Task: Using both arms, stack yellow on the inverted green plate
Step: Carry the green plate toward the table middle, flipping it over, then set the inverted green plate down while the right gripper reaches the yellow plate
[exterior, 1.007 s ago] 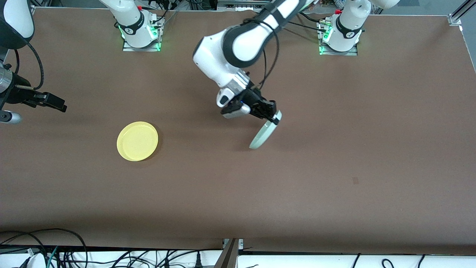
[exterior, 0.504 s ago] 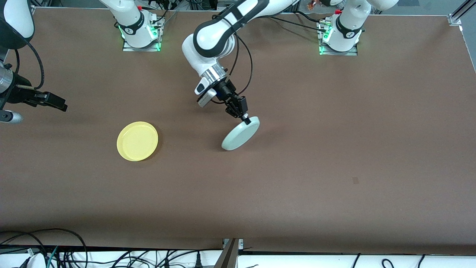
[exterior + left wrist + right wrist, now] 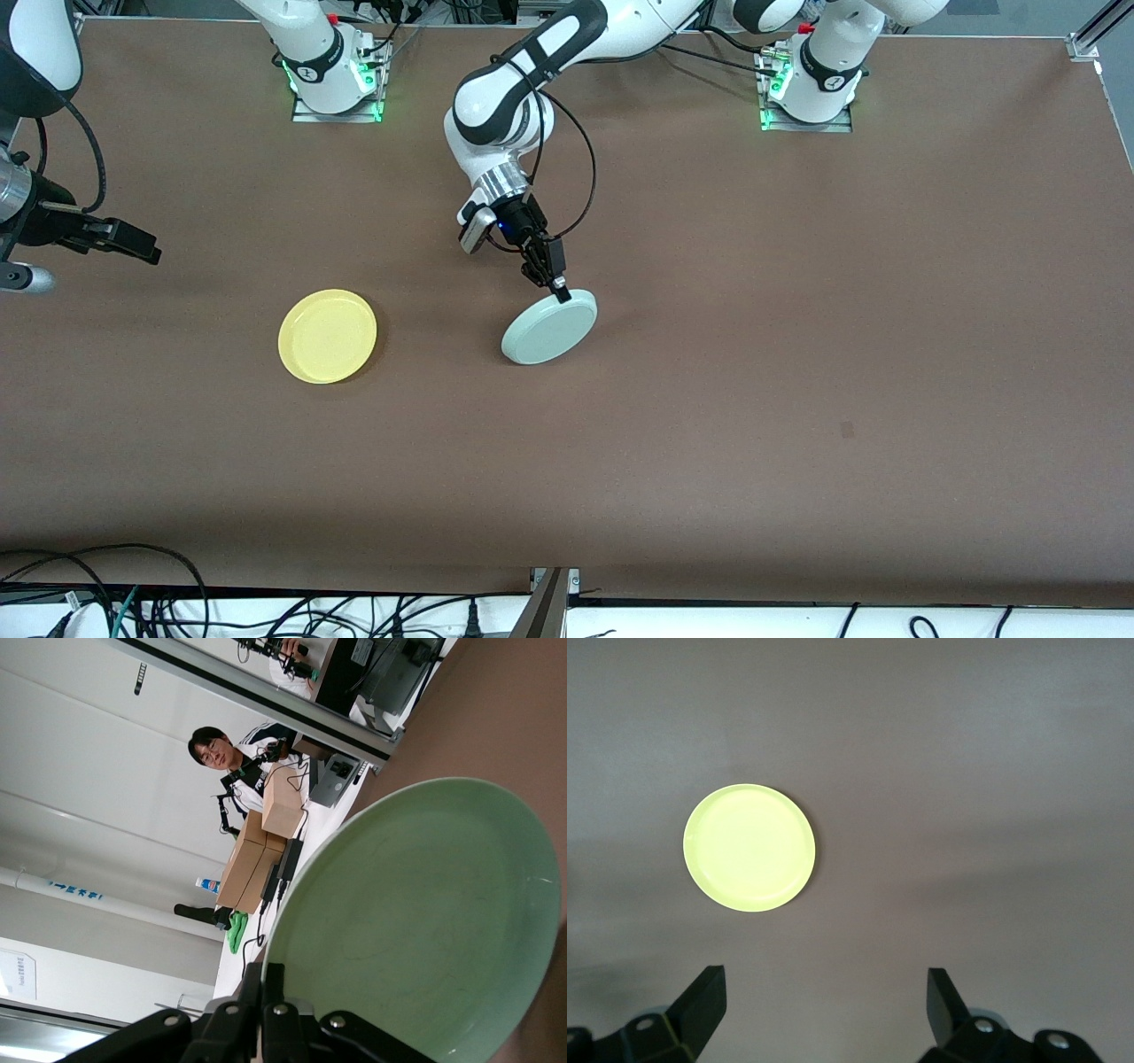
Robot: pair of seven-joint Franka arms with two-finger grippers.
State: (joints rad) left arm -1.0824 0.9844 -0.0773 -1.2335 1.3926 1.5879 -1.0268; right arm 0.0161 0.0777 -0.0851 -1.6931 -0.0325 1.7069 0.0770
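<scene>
The pale green plate [image 3: 549, 328] is bottom up and steeply tilted, low over the middle of the table. My left gripper [image 3: 560, 292] is shut on its rim at the edge nearer the robot bases. In the left wrist view the green plate [image 3: 425, 930] fills much of the frame's right half, with its rim pinched in the left gripper [image 3: 275, 979]. The yellow plate [image 3: 327, 336] lies right way up on the table toward the right arm's end, apart from the green plate. My right gripper [image 3: 142, 248] is open and empty, and waits in the air past the yellow plate [image 3: 749, 848].
The brown table [image 3: 797, 372] carries nothing else. The two arm bases [image 3: 332, 84] [image 3: 811, 84] stand along the edge farthest from the front camera. Cables [image 3: 133, 602] lie below the table's near edge.
My left gripper has swung toward the right arm's end and lowered. The green plate it holds has gone from standing on edge to about half tilted, bottom up. The right arm has not moved.
</scene>
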